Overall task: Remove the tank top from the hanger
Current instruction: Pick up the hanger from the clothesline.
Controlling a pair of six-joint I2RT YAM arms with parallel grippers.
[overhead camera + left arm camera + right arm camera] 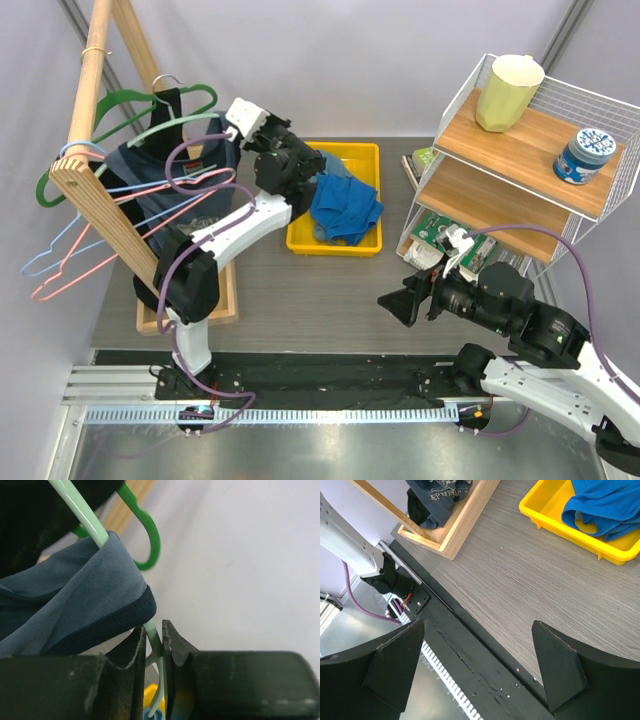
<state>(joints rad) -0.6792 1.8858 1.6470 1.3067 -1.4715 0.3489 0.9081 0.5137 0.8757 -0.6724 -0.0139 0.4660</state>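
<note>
While the left gripper (238, 120) is up at the far left by the wooden rack (95, 60), I read this as the opening step: carrying the unhooked hanger (82, 515) away from the rack with the garment on it. From the left wrist camera I see its jaws drawn nearly together on the hanger's pale green wire, which runs down between them, so I take it as pinched there and not on the cloth. The tank top (165, 180) is on that hanger, already off the rail, navy with a lighter blue lining; one strap edge is draped over the wire just above the jaws, beside a dark green hanger (152, 535) hooked farther back. My right gripper (400, 300) hangs over the worktop (320, 290) at the near right, well apart from the rack, jaws spread wide and empty, with mostly the black rail at the worktop's edge between them in its own camera. A yellow bin (300, 240) holding a blue cloth (345, 205) sits between the two arms. Nothing of the tank top is off yet, as far as I can judge. Next I would bring the right arm across to the hanger, take the fabric near a strap, and slide it off the hanger's end while the left holds the wire firm; the risk is the whole hanger swinging or lifting off the rail.
</note>
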